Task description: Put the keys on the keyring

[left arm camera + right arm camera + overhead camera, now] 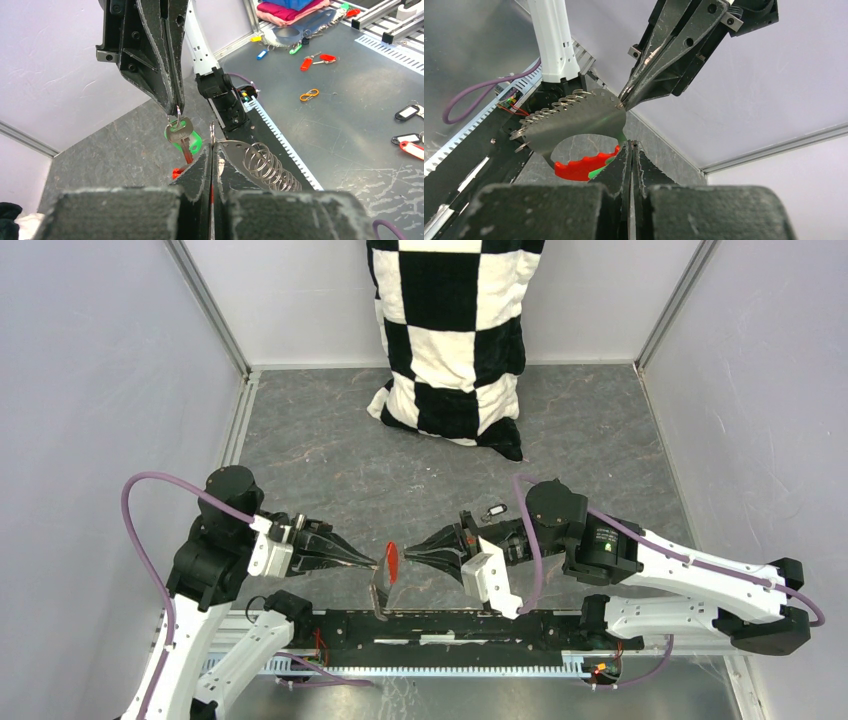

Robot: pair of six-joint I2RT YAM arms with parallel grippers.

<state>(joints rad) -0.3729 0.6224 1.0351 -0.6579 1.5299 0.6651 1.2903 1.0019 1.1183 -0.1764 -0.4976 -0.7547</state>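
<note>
Left wrist | right tool (177, 108) pinches keyring (177, 119) | green key (186, 139) hangs

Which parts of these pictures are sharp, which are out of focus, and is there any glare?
Top external: evenly lit, sharp, only soft shadows. Left wrist: the left gripper's black fingers at the bottom are blurred; the small metal key with the bright green tag is sharp. Right wrist: the right gripper's fingers blurred; the shiny metal sheet at upper left glares.
</note>
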